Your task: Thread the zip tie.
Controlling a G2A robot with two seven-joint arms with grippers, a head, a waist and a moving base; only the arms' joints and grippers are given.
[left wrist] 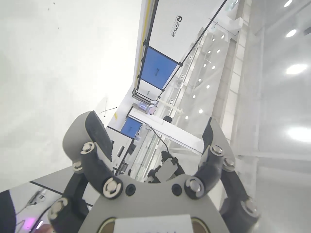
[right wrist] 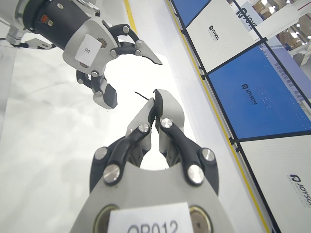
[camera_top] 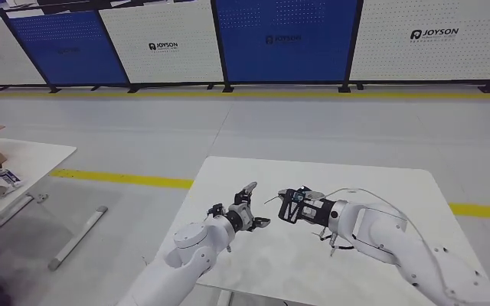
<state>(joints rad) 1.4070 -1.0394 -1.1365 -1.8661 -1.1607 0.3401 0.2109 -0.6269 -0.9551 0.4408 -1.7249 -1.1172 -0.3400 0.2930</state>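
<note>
My right gripper (camera_top: 285, 205) (right wrist: 155, 98) is shut on a thin black zip tie (right wrist: 142, 95) (camera_top: 270, 200). A short end of the tie sticks out past the fingertips toward the left arm. My left gripper (camera_top: 251, 205) (left wrist: 150, 124) (right wrist: 136, 81) is open, with nothing between its fingers, a short way from the tie's end and facing it. Both grippers hover close together above the white table (camera_top: 367, 183), near its middle. The rest of the tie is hidden between the right gripper's pads.
Blue and white panels (camera_top: 287, 38) line the back of the room behind a yellow floor line (camera_top: 122, 178). Another table (camera_top: 31, 157) stands at the far left, with a grey bar (camera_top: 76, 237) on the floor beside it.
</note>
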